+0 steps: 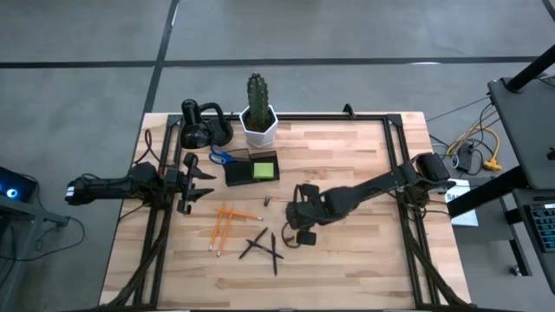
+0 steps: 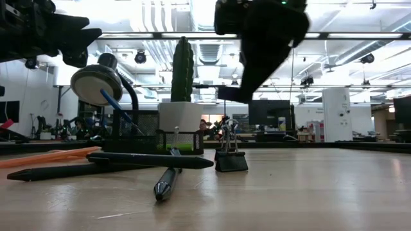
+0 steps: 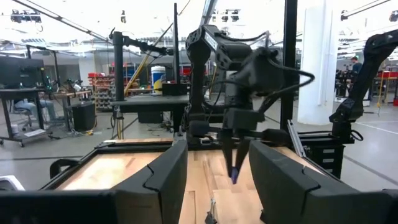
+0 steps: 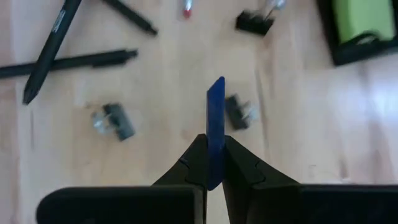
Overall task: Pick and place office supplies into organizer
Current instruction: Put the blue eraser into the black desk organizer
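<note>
Right tool lifts a blue strip above the counter while the left waits.

At the left edge of the counter point(image 1: 364, 251), the left tool point(image 1: 192, 180) hangs with its fingers spread apart and nothing between them. Just past it lie orange pencils point(image 1: 222, 227) and crossed black pens point(image 1: 263, 246), with the organizer point(image 1: 251, 168) near the far edge, a lime-green sticky-note pad point(image 1: 264, 169) in one of its compartments and blue-handled scissors point(image 1: 223, 157) beside it. A white cactus pot point(image 1: 259, 126) stands behind. Right of the pens, the right tool point(image 4: 214, 163) hovers above the wood, clamped on a thin blue strip point(image 4: 216, 127) standing upright between its fingers; small binder clips point(image 4: 115, 120) lie loose below.
</note>
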Robot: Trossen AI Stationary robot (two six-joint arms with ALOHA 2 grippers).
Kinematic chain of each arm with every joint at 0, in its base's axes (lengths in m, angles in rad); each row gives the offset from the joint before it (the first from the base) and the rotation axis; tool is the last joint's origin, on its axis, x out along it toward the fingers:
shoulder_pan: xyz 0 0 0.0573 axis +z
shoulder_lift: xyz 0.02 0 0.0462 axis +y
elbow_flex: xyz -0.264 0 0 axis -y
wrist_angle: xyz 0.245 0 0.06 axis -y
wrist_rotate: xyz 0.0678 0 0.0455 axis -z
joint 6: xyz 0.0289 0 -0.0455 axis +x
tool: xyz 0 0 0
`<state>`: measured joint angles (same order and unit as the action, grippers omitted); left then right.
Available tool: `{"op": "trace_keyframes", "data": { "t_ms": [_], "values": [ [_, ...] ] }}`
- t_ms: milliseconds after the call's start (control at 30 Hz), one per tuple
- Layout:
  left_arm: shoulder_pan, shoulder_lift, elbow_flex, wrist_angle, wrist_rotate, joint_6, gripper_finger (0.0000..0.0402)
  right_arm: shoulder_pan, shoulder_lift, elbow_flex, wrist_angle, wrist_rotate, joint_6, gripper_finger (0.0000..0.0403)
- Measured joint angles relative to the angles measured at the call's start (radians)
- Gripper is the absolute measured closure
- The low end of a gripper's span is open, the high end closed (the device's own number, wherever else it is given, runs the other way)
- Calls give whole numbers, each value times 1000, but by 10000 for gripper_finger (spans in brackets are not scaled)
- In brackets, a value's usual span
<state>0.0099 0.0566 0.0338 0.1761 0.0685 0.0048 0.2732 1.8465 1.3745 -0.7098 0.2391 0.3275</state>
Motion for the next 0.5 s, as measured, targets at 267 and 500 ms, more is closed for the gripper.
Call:
{"op": "trace_keyframes", "data": {
  "t_ms": [267,500],
  "values": [
    [0,0,0,0,0,-27,244,-78,0,27,100,-77,-217,390],
    [0,0,0,0,0,-52,244,-129,0,27,243,-119,-327,390]
  ]
}}
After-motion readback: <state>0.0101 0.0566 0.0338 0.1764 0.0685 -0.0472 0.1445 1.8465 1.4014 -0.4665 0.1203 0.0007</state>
